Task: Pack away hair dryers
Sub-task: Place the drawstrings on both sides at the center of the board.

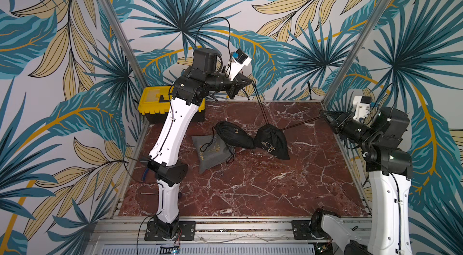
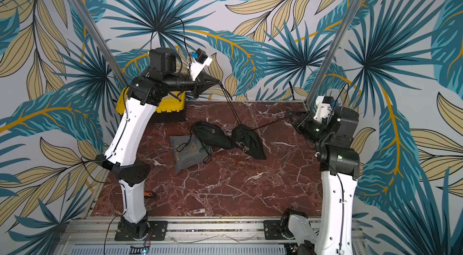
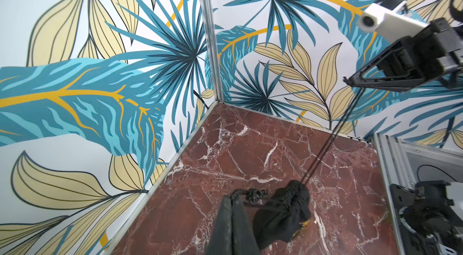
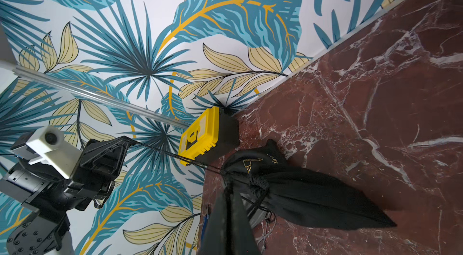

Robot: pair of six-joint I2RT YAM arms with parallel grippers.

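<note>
No hair dryers show in any view. A black drawstring pouch [image 1: 271,144] hangs above the marble floor, its mouth cinched tight. Two taut cords run from that mouth. One cord [image 1: 260,106] rises to my left gripper [image 1: 251,81], which is shut on it high above the back of the floor. The second cord [image 1: 300,124] runs to my right gripper [image 1: 323,113], shut on it near the right wall. In the left wrist view the gripper [image 3: 234,197] pinches a knotted cord end beside the pouch [image 3: 283,216]. The right wrist view shows the right gripper [image 4: 229,188] clamped on cord next to the pouch [image 4: 313,198].
A second black pouch [image 1: 234,134] lies below the held one, partly over a flat grey pouch [image 1: 210,153]. A yellow and black toolbox [image 1: 155,102] stands in the back left corner. An orange-handled screwdriver [image 2: 150,194] lies by the left arm's base. Leaf-patterned walls enclose three sides.
</note>
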